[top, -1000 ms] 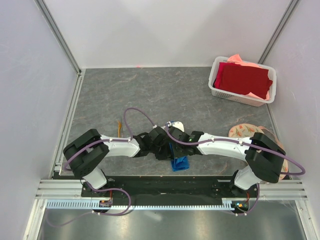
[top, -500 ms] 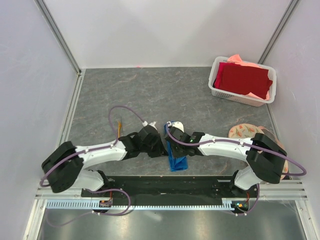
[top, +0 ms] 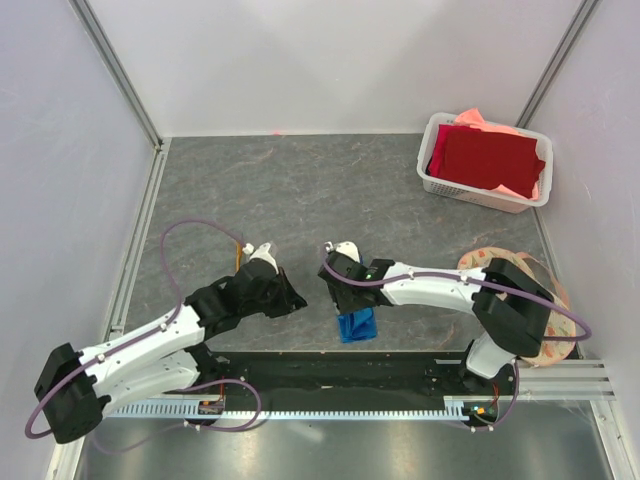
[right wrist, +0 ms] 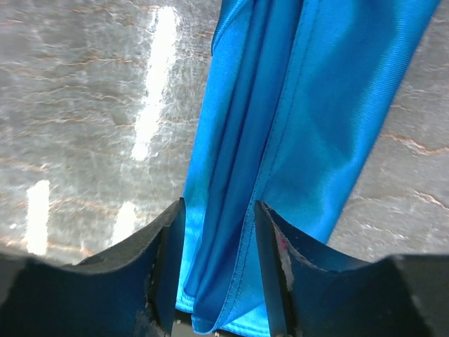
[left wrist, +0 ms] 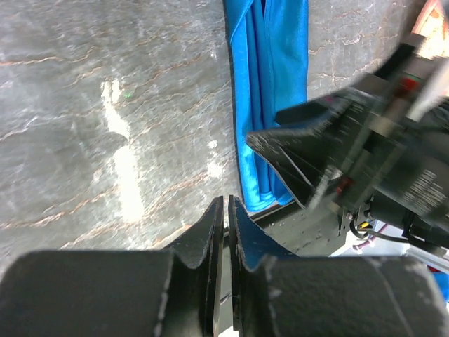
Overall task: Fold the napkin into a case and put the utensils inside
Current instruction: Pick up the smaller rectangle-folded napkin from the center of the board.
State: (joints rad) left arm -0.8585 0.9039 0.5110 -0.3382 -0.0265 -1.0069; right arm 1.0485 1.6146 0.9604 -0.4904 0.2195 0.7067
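Right wrist shows the right jaws apart, astride the folded napkin (right wrist: 316,140). The left jaws, at its 9 o'clock, sit nearly together, empty.

Bright blue folded cloth napkin (top: 357,326): far part beneath right arm (top: 430,285). Thin orange-brown stick utensils (top: 239,254): mostly behind left arm (top: 215,305), count indiscernible.

No legible txt, nos. or brand marks in any view. Only candidate: faint white print on the black right arm wrist housing (left wrist: 425,188), seen from left wrist cam. It's too blurred and small to read.
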